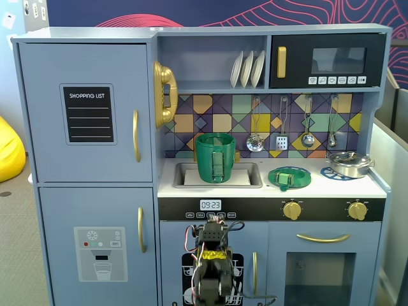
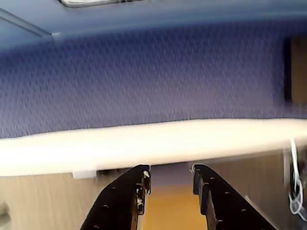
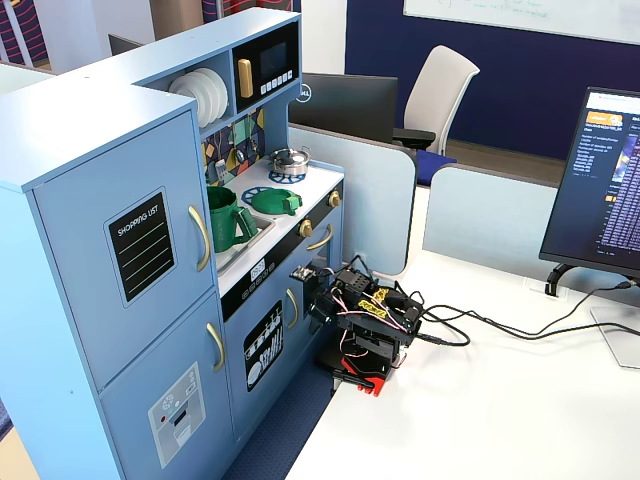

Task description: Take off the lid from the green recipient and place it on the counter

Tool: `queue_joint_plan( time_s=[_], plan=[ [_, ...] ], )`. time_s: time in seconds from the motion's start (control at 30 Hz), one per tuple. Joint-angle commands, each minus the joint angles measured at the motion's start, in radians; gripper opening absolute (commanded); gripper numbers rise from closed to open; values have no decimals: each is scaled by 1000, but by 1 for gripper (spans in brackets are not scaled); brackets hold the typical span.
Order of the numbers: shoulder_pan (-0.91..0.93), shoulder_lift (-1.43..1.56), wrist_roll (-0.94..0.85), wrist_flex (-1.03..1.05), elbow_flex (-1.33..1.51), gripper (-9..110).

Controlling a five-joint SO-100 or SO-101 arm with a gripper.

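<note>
One arm only, folded low w/ its gripper (image 2: 169, 179) just below the counter (image 1: 357, 187) front edge, fingers slightly apart and holding nothing. Wrist view shows only blue floor, a pale table edge and a bit of the kitchen's front past the tips, so it isn't aimed at any task item; looks parked, prob. because the job is done. On the counter, approx. mid-worktop on a blue burner ring, lies the lid (image 1: 289, 177), flat, knob up, well clear of the arm. Left of the lid in a fixed view, the green recipient (image 1: 215, 157) stands upright in the sink recess, mouth open, no cover on it. Right of the lid sits a steel pan (image 1: 349, 164). Behind, utensils (image 1: 281, 127) hang on the tiled backsplash; plates (image 1: 247, 69) racked on the shelf above.
</note>
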Motion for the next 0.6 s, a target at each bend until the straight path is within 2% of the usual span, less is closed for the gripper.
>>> queue_joint_plan(
  time_s=[0.0, 0.13, 0.57],
  plan=[
    [-5, -8, 15, 152, -3, 1],
    [0, -8, 89, 186, -3, 1],
    [43, -8, 91, 186, -3, 1]
  ],
)
